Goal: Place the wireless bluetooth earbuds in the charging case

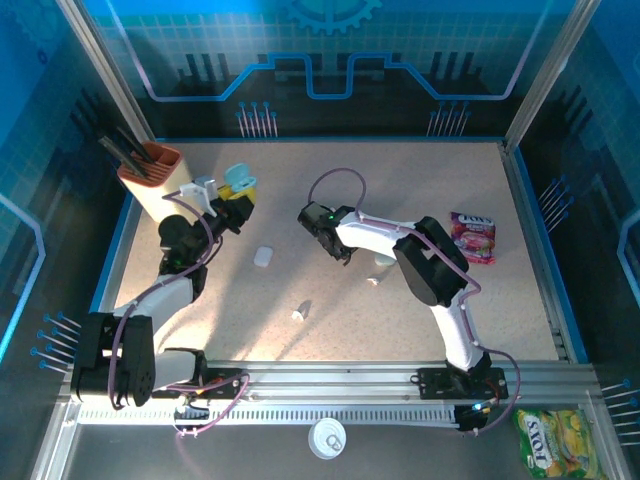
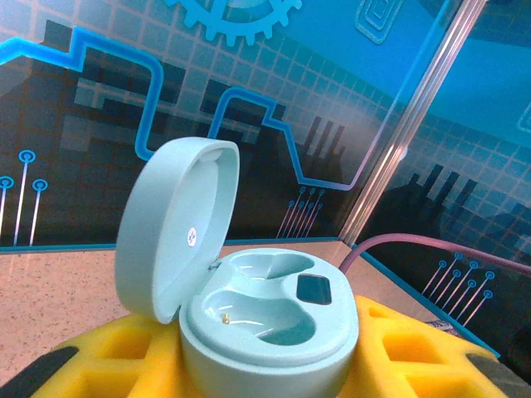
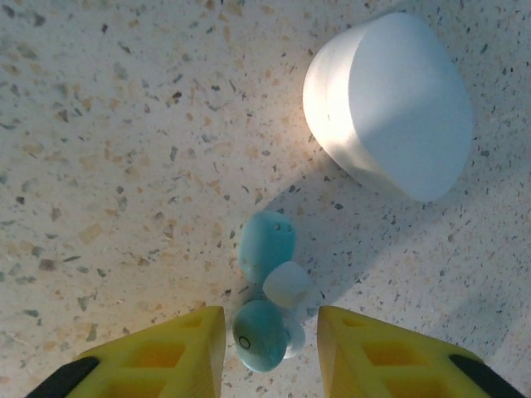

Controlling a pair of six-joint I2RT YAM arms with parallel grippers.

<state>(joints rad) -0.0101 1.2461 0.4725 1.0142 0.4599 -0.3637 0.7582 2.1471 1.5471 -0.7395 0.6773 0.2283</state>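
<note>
My left gripper (image 1: 232,200) is shut on the charging case (image 2: 265,319), a pale teal pebble held between yellow fingers (image 2: 398,348). Its lid (image 2: 174,224) stands open and both inner wells are empty. In the top view the case (image 1: 238,178) is at the back left. My right gripper (image 1: 320,232) hangs low over the table's middle. In the right wrist view, two teal earbuds (image 3: 267,240) with pale tips lie touching on the table. The nearer earbud (image 3: 260,334) sits between the open right gripper (image 3: 270,344) fingers (image 3: 178,352), with a gap on each side.
A closed white case (image 3: 390,104) lies just beyond the teal earbuds, also seen from above (image 1: 263,256). Two small white pieces (image 1: 299,313) (image 1: 378,270) lie on the table. An orange holder with black tools (image 1: 155,170) stands back left; a pink snack packet (image 1: 472,237) lies right.
</note>
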